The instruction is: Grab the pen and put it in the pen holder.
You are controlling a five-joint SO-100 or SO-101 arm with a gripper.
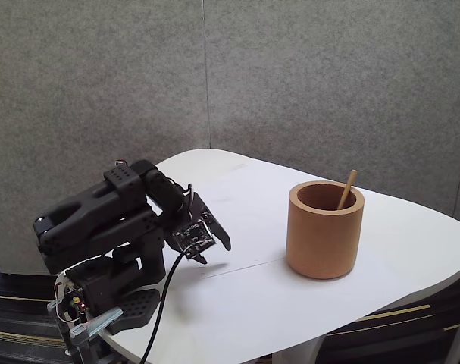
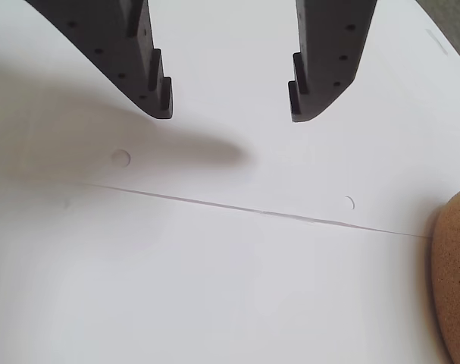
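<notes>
Black and folded low, the arm [image 1: 101, 220] sits at the near left corner of the white counter [image 1: 245, 303] in the fixed view, its base clamped at the counter's edge and a black cable [image 1: 160, 318] trailing down from it toward the bottom of the picture. Its claw [image 1: 212, 249] points down and to the right, hanging just above the counter and casting a soft shadow beneath it. In the wrist view the claw [image 2: 231, 112] is partly open, its two dark fingers [image 2: 142, 68] entering from the top edge with bare white counter [image 2: 214, 288] showing between them and nothing gripped.

A thin seam [image 2: 252, 211] crosses the counter below the fingertips in the wrist view; the same line shows faintly in the fixed view, running from near the claw toward the pen holder [image 1: 324, 231].

The pen holder stands upright on the right part of the counter, well apart from the claw, a thick-walled tan-orange cup with a plain surface. Its rough curved side [image 2: 453, 280] peeks in at the right edge of the wrist view. The pen [image 1: 346, 189] is inside it, leaning against the far right part of the rim with its upper end poking out above; how deep its lower end reaches is hidden by the wall, though it seems to rest on the bottom.

Grey felt-like wall panels [image 1: 214, 68] close off the background behind the counter.
</notes>
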